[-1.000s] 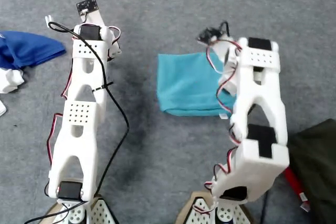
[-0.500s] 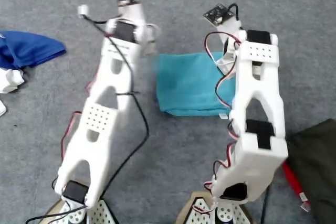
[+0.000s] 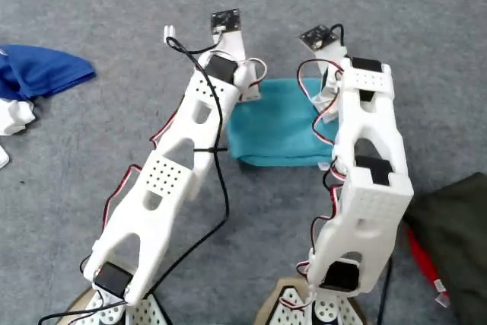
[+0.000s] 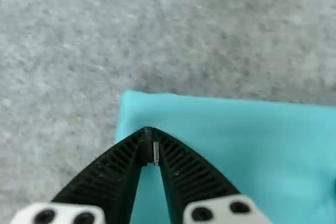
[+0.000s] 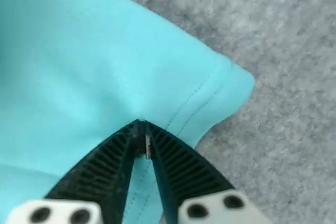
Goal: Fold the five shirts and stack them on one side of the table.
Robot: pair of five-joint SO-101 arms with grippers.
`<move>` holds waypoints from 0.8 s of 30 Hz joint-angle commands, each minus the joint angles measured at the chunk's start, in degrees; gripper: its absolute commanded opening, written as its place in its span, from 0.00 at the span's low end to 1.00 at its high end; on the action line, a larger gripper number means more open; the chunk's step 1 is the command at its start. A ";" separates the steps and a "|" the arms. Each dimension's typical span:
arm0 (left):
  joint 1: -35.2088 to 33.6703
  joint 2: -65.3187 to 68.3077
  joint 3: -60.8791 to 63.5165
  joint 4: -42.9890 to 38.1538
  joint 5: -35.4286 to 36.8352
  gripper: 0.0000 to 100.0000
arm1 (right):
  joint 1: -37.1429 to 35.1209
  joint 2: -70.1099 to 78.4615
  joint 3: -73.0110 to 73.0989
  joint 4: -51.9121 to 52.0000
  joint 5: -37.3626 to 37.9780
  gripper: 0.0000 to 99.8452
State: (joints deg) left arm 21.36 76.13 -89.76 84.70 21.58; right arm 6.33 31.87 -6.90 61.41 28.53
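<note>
A folded teal shirt (image 3: 278, 123) lies flat in the middle of the grey table (image 3: 228, 211). My left gripper (image 3: 245, 90) sits at its far left corner. In the left wrist view it (image 4: 149, 135) is shut, tips down over the teal shirt (image 4: 236, 145) just inside the corner. My right gripper (image 3: 327, 89) sits at the far right corner, mostly hidden under its arm. Seen from the right wrist it (image 5: 140, 129) is shut too, tips touching the teal shirt (image 5: 79, 66) beside the stitched hem. I see no cloth between either pair of fingers.
A crumpled blue shirt (image 3: 42, 70) and a white cloth (image 3: 15, 116) lie at the left edge. A dark green shirt (image 3: 456, 226) and a red object (image 3: 422, 260) lie at the right edge. Bare grey table stretches along the far side and between the arm bases.
The left arm has swung right from the open table to the teal shirt's far left corner. The right arm shifted slightly at the far right corner. The shirt has hardly moved.
</note>
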 commanded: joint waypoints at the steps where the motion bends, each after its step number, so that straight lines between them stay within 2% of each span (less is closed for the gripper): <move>1: -1.32 -0.31 -3.34 -1.14 0.00 0.02 | 1.19 0.13 -1.63 -0.53 0.35 0.00; 5: -1.32 -0.13 -5.01 -1.05 0.00 0.02 | 1.10 -2.07 -1.63 0.79 0.62 0.00; 10: -1.41 -2.42 -6.24 -0.44 0.00 0.02 | 1.01 -12.70 -1.45 4.48 -0.88 0.00; 15: -1.32 -10.15 -6.15 4.84 0.00 0.02 | 0.66 -21.76 -1.54 10.90 -2.64 0.00; 18: -1.49 -11.21 -6.15 5.80 -0.70 0.02 | 1.36 -24.66 -1.10 15.91 -6.51 0.01; 20: -1.93 -10.95 -6.15 5.80 -3.69 0.02 | 2.24 -24.84 -1.10 18.90 -9.76 0.01; 24: -3.25 -10.86 -6.07 7.65 -7.56 0.02 | 2.24 -25.10 4.79 19.08 -16.97 0.12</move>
State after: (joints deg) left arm 19.34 69.10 -93.36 91.03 16.13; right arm 7.91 10.77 -4.88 80.13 15.34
